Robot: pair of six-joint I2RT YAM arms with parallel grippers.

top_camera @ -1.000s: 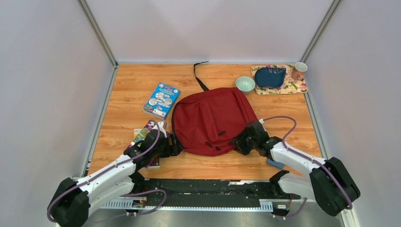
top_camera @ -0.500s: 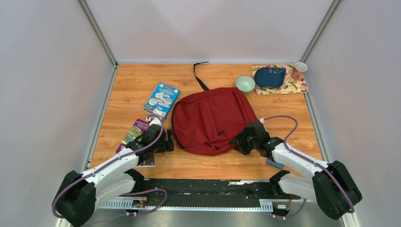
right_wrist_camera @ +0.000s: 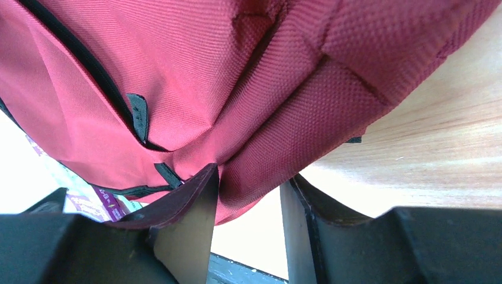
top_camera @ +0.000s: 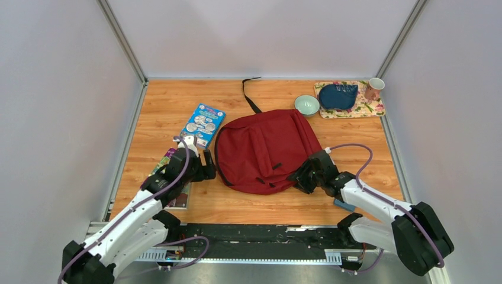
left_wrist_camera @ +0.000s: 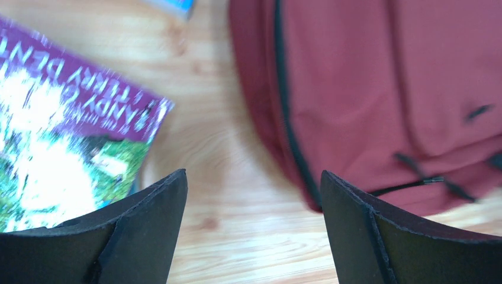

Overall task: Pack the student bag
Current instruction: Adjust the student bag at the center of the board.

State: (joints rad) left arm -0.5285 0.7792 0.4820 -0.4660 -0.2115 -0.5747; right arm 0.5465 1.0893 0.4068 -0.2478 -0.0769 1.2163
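The student bag [top_camera: 263,148], a dark red backpack with black zippers, lies flat in the middle of the table. It also shows in the left wrist view [left_wrist_camera: 385,89] and the right wrist view [right_wrist_camera: 237,77]. My left gripper [top_camera: 206,165] is open and empty [left_wrist_camera: 253,177], just left of the bag's left edge, over bare wood. A purple book [top_camera: 169,158] lies partly under that arm [left_wrist_camera: 71,136]. A blue book [top_camera: 202,124] lies farther back. My right gripper [top_camera: 301,174] is part open on a fold of the bag's near right corner [right_wrist_camera: 248,177].
A black strap [top_camera: 250,94] trails from the bag toward the back. A light green bowl [top_camera: 306,105], a floral mat [top_camera: 361,109] with a blue pouch [top_camera: 337,94] and a mug [top_camera: 373,89] sit at the back right. Walls close in on three sides.
My left gripper has moved left and farther back, away from the bag's near left edge, to beside the purple book. The right gripper has stayed on the bag's corner.
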